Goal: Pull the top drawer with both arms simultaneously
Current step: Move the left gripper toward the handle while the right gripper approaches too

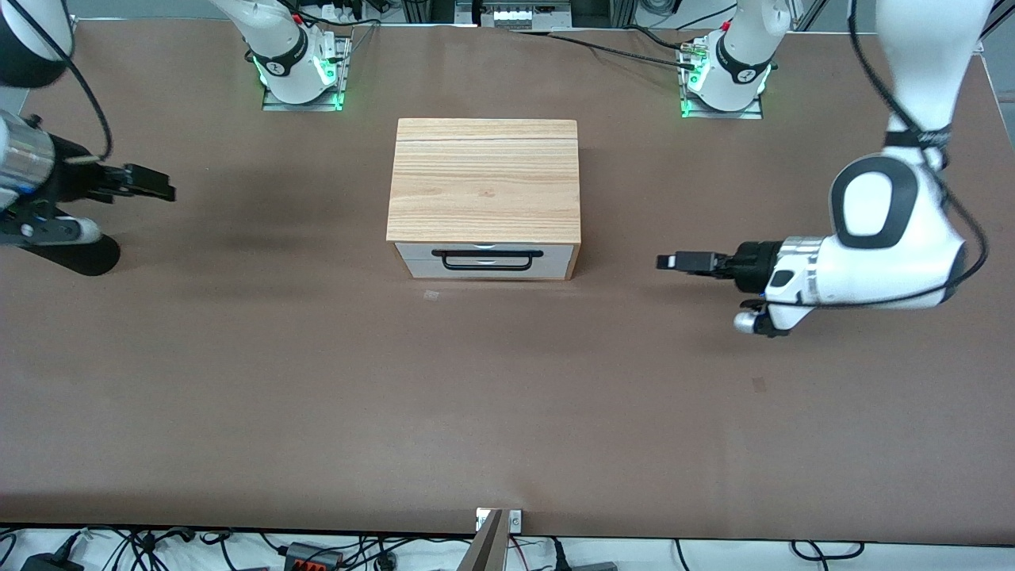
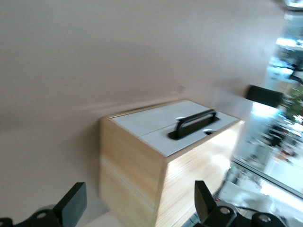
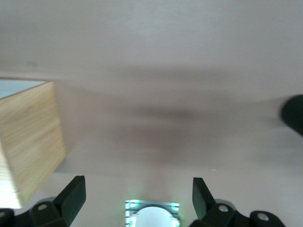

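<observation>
While facing the front camera, top drawer (handle crosswise); both grippers' jaws wide.

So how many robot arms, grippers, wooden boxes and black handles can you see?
Robot arms: 2, left arm and right arm.
Grippers: 2, left gripper and right gripper, both open above the table.
Wooden boxes: 1, the cabinet.
Black handles: 1, the handle on the top drawer.
Total: 6
</observation>
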